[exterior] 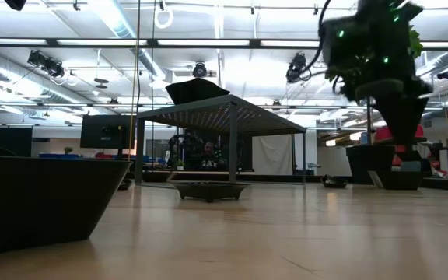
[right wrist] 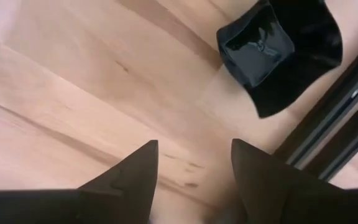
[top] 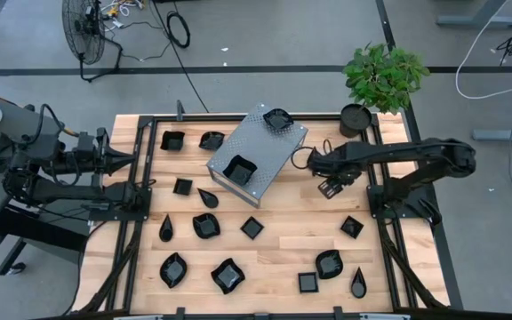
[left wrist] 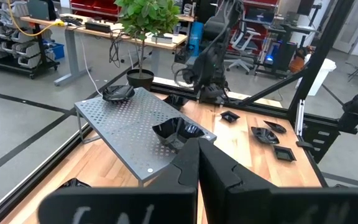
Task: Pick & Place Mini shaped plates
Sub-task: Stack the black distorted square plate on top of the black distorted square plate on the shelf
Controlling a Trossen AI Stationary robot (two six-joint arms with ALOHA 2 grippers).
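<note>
Several glossy black mini shaped plates lie scattered on the wooden table, among them a square one (top: 352,227) and a teardrop one (top: 166,228). Two more rest on top of the grey perforated metal box (top: 269,142): a wavy one (top: 278,119) at its far end and a square one (top: 239,169) at its near end. My right gripper (top: 330,187) hangs open, pointing down over bare wood just right of the box. In its wrist view, a square plate (right wrist: 278,53) lies ahead of the gripper (right wrist: 194,146). My left gripper (left wrist: 197,149) waits shut at the table's left edge.
A potted green plant (top: 383,76) in a round black pot (top: 356,118) stands at the far right corner. A black frame rail (right wrist: 334,118) runs along the table's right side. Bare wood (top: 309,218) lies near my right gripper.
</note>
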